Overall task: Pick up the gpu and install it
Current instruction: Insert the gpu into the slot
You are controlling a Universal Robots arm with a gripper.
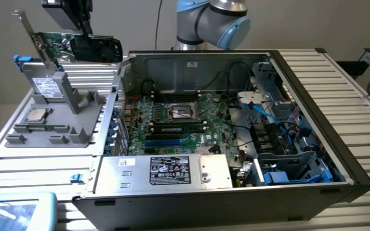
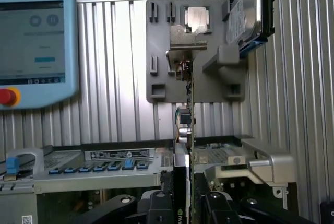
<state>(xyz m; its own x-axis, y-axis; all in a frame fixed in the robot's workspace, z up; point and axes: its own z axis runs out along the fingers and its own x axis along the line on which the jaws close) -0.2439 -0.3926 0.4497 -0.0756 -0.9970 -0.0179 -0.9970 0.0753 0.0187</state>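
Note:
The gpu (image 1: pixel 75 46) hangs in the air above the grey holder (image 1: pixel 75 103) at the exterior view's upper left, clear of it. Its green board, black cooler (image 1: pixel 98 49) and silver end bracket (image 1: pixel 28 33) all show. My gripper (image 1: pixel 85 32) is shut on the card's upper edge. In the wrist view the gpu (image 2: pixel 188 125) runs edge-on, away from the camera, with my gripper (image 2: pixel 189 205) clamped on it and one black finger (image 2: pixel 156 205) on each side. The open computer case (image 1: pixel 300 86) lies to the exterior view's right of the card, its motherboard (image 1: pixel 172 122) exposed.
On the grey holder sit a processor chip (image 1: pixel 36 114), a thin memory stick (image 1: pixel 40 128) and an upright silver drive with blue clips (image 1: pixel 44 84). A teach pendant (image 1: pixel 15 211) lies at the front left. Cables and a drive cage (image 1: pixel 288 163) crowd the case's right side.

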